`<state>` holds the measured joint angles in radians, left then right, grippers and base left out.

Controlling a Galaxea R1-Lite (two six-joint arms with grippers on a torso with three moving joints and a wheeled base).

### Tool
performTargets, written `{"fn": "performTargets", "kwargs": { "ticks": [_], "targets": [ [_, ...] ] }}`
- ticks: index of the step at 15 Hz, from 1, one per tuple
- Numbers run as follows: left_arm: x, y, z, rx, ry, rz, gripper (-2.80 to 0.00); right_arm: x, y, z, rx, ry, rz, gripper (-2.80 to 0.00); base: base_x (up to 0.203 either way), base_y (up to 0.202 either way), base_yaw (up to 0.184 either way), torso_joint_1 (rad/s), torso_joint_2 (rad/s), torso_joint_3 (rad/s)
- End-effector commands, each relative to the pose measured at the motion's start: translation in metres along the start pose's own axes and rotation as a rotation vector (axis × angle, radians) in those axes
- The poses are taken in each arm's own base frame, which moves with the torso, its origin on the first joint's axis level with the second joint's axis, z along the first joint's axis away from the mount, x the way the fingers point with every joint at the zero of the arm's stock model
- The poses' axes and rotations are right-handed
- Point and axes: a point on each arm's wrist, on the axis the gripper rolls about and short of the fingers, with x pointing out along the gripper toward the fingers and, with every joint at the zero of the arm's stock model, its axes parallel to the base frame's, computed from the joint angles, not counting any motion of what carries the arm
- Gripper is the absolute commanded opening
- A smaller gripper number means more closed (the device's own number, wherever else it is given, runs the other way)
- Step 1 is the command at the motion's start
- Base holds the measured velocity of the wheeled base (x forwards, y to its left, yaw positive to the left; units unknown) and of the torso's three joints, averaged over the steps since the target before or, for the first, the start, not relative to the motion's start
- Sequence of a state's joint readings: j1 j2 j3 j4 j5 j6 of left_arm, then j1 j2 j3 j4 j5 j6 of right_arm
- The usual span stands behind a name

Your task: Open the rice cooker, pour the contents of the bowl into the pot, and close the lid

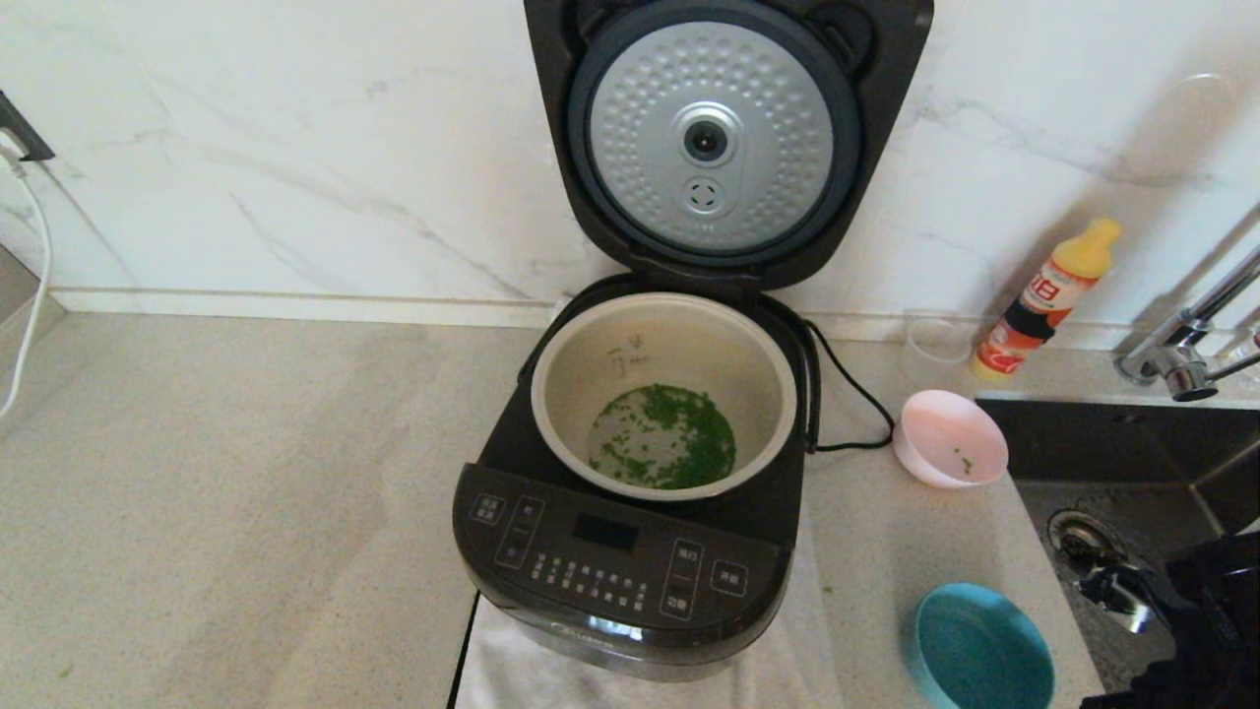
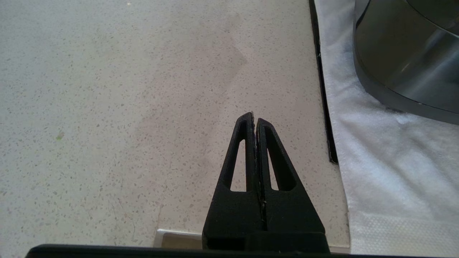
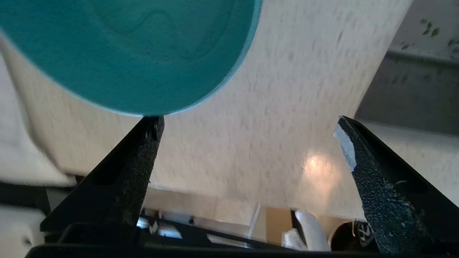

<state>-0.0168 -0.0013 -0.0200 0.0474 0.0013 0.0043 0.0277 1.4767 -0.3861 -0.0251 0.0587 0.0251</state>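
1. you are looking down on a pale speckled stone counter [image 1: 246,512] that runs back to a white marbled wall [image 1: 295,148].
2. at the counter's right end you have a dark sink [image 1: 1132,473] with a chrome tap [image 1: 1181,354] over it, and an orange-capped bottle [image 1: 1045,300] standing against the wall.
3. the rice cooker [image 1: 630,551] sits mid-counter on a white cloth [image 1: 512,660]; its black cord [image 1: 847,394] trails out to the right.
4. the lid [image 1: 724,138] stands fully raised against the wall, so you see its dimpled silver underside.
5. the pot [image 1: 664,394] is seated in the cooker, and the green bits [image 1: 669,438] lie spread across its bottom.
6. the bowl [image 1: 950,438] rests upright on the counter just right of the cooker, by the sink edge, with only a few green specks left in it.
7. a teal bowl [image 1: 979,650] sits nearer you, on the counter's front right part.
8. your right gripper [image 3: 247,129] hangs low over the counter's front edge right beside the teal bowl; its fingers [image 3: 140,168] are spread wide and hold nothing.
9. the pink bowl and the cooker lie well apart from those jaws, further back on the counter.
10. your left gripper [image 2: 255,120] sits over bare counter left of the cloth and the cooker's base, jaws pressed together with nothing between them.
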Motion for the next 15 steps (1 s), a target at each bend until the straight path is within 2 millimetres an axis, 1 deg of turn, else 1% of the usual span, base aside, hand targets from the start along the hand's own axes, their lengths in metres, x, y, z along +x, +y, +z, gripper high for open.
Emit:
{"fn": "performTargets", "kwargs": {
  "ticks": [1, 3, 5, 8, 10, 12, 13, 15],
  "targets": [
    [0.0, 0.0, 0.0, 0.0, 0.001, 0.0, -2.8, 0.007, 0.001, 0.006, 0.009, 0.019, 0.0, 0.0, 0.0, 0.0, 0.0, 0.0, 0.0, 0.0],
    [0.0, 0.0, 0.0, 0.0, 0.0, 0.0, -2.8, 0.007, 0.001, 0.012, 0.019, 0.007, 0.001, 0.0, 0.0, 0.0, 0.0, 0.0, 0.0, 0.0],
    [0.0, 0.0, 0.0, 0.0, 0.002, 0.0, -2.8, 0.004, 0.002, 0.024, 0.07, -0.033, 0.003, 0.0, 0.0, 0.0, 0.0, 0.0, 0.0, 0.0],
    [0.0, 0.0, 0.0, 0.0, 0.002, 0.0, -2.8, -0.011, 0.003, 0.023, 0.069, -0.085, 0.013, 0.0, 0.0, 0.0, 0.0, 0.0, 0.0, 0.0],
    [0.0, 0.0, 0.0, 0.0, 0.002, 0.0, -2.8, -0.015, 0.004, 0.029, 0.079, -0.11, 0.027, 0.0, 0.0, 0.0, 0.0, 0.0, 0.0, 0.0],
    [0.0, 0.0, 0.0, 0.0, 0.001, 0.0, -2.8, -0.014, 0.005, 0.041, 0.131, -0.129, 0.034, 0.0, 0.0, 0.0, 0.0, 0.0, 0.0, 0.0],
    [0.0, 0.0, 0.0, 0.0, 0.002, 0.0, -2.8, -0.01, 0.004, 0.048, 0.157, -0.124, 0.029, 0.0, 0.0, 0.0, 0.0, 0.0, 0.0, 0.0],
    [0.0, 0.0, 0.0, 0.0, 0.002, 0.0, -2.8, 0.002, 0.004, 0.055, 0.175, -0.098, 0.007, 0.0, 0.0, 0.0, 0.0, 0.0, 0.0, 0.0]
  ]
}}
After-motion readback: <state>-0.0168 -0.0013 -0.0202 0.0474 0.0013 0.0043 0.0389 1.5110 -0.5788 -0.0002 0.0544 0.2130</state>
